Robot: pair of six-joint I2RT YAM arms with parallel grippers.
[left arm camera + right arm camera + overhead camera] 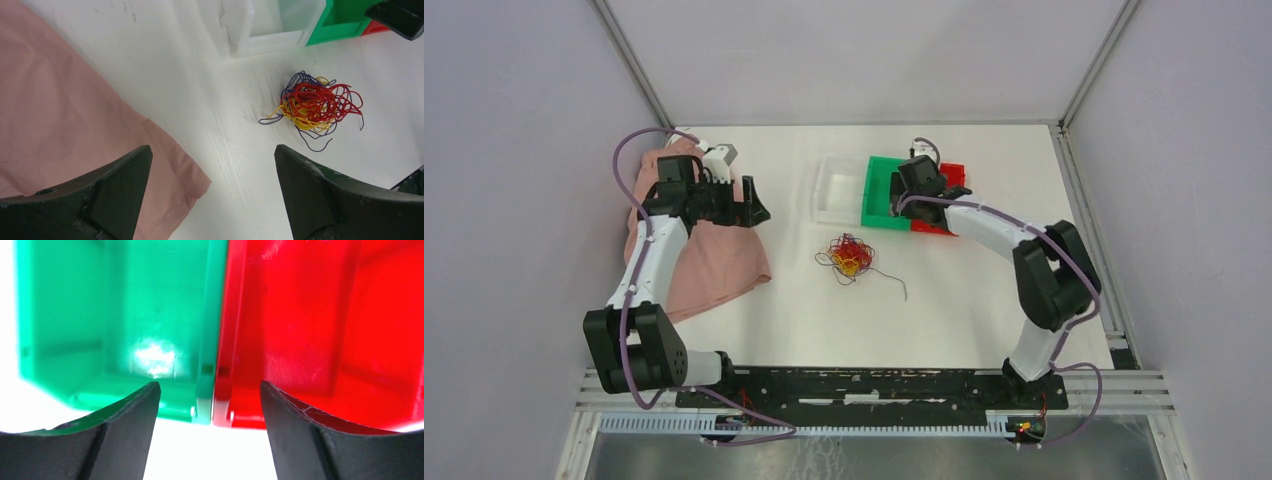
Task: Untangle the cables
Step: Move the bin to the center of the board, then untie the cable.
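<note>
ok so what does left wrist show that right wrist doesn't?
Left wrist only: the cables, a tangled clump on the table, the pink cloth, the clear bin, and the open left claw. Right wrist only: a close look into the green bin and red bin, nothing visible inside, framed by the open right claw. Both: those two bins side by side, though the left wrist catches just their edges.

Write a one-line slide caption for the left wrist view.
Open left gripper above the table: pink cloth at image left, cables tangled ahead, short of the clear bin and green bin.
</note>
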